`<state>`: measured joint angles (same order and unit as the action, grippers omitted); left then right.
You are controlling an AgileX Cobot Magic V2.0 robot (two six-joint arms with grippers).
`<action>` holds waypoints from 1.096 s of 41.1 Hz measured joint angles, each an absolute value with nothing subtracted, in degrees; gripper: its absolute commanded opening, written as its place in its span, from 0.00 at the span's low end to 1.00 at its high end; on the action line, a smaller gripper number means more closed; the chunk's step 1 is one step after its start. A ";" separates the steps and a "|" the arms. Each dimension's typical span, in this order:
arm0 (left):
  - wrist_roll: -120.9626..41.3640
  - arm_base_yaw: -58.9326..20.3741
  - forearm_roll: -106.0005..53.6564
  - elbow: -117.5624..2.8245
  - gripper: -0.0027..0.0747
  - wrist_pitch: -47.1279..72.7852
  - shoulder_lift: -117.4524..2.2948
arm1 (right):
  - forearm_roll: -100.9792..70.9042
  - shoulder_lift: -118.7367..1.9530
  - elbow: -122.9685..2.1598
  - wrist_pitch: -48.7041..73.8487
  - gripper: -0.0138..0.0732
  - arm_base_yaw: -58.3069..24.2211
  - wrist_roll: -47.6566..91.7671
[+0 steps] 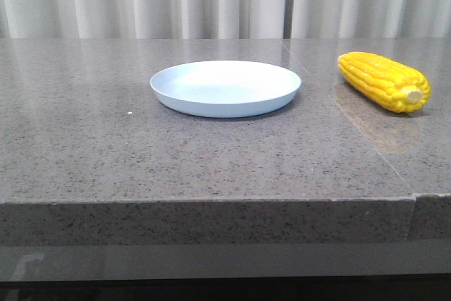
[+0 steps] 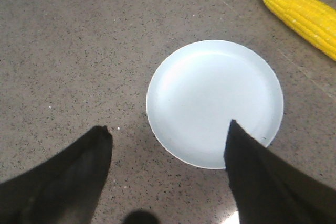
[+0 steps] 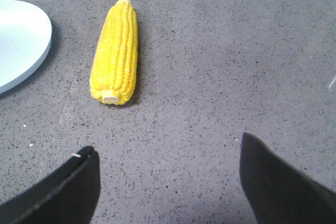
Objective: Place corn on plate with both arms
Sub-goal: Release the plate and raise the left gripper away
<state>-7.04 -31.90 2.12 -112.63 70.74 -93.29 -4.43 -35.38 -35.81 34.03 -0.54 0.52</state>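
The corn (image 1: 384, 81) lies on the grey speckled worktop (image 1: 211, 160), well to the right of the plate (image 1: 225, 88), stub end toward the camera. The plate sits empty, nothing touching it. Both hands hang above the worktop with fingers spread wide: the left hand (image 2: 168, 142) over the plate's near edge, the right hand (image 3: 168, 156) short of the corn, gripping nothing.

The risk, I'd say, is the cob itself: it's round and tapered, with bumpy kernel rows, so a pinch off its widest line could squirt it sideways or set it rolling on that polished stone. The plate is smooth, shallow and low-rimmed, so it looks easy to nudge, and a cob dropped near its edge might roll straight off.
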 measured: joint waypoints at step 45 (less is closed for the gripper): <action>-4.12 -32.57 -1.59 -46.02 0.56 46.68 -28.65 | -4.43 -35.38 -35.81 34.03 0.82 -0.54 0.52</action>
